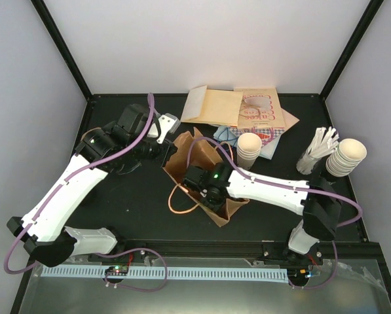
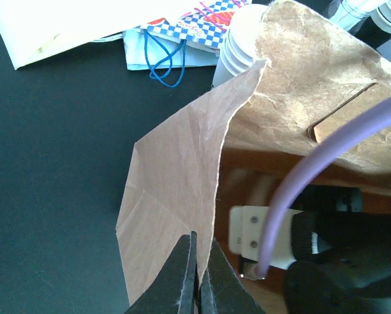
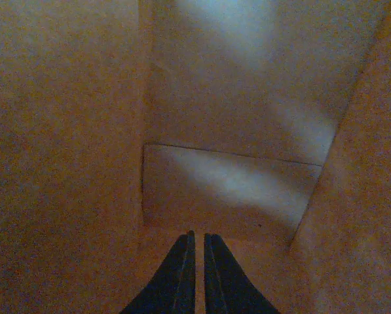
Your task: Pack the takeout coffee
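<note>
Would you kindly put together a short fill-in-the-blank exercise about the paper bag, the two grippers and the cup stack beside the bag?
1. The left gripper has its jaws ____ on the edge of the brown paper bag.
2. The right gripper sits ____ the bag.
3. Between the right gripper's jaws there is ____.
4. The cup stack beside the bag carries no black ____.
Missing words: shut; inside; nothing; lid.

Brown paper bag (image 1: 179, 160), black table (image 1: 136, 209), cream cup stack (image 1: 249, 150), blue-checkered wrapper (image 2: 205, 19), purple cable (image 2: 300, 176).
</note>
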### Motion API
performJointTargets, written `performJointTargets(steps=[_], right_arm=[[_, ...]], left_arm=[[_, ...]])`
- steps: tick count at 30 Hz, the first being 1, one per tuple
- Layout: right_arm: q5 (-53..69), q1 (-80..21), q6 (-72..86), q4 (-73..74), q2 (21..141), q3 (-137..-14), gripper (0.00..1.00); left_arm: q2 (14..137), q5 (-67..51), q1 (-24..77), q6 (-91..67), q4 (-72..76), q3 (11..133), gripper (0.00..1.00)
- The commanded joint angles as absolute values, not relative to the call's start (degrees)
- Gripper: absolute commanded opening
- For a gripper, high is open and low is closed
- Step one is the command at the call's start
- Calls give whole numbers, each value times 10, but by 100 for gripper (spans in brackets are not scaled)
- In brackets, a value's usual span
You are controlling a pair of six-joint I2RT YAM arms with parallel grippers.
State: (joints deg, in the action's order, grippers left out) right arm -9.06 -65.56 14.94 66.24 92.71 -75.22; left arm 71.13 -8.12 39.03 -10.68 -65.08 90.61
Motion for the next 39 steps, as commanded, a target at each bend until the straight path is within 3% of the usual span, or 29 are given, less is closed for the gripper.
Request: performJointTargets(steps=[1, 14, 31, 35, 37, 39], right_arm=[[-98, -658, 147, 619, 949, -731, 8], [-29, -657, 127, 592, 976, -692, 9], [-43, -656, 138, 618, 976, -646, 14], [-45, -657, 137, 615, 977, -648, 27], [-47, -656, 137, 617, 977, -654, 66], [-53, -657, 138, 618, 974, -658, 92]], left_arm=[[702, -83, 392, -116, -649, 914, 2], [710, -82, 391, -110, -656, 929, 1], [720, -50, 389, -117, -669, 951, 2], [723, -51, 390, -116, -671, 952, 2], [725, -52, 390, -116, -671, 954, 1], [725, -53, 390, -116, -672, 957, 2]])
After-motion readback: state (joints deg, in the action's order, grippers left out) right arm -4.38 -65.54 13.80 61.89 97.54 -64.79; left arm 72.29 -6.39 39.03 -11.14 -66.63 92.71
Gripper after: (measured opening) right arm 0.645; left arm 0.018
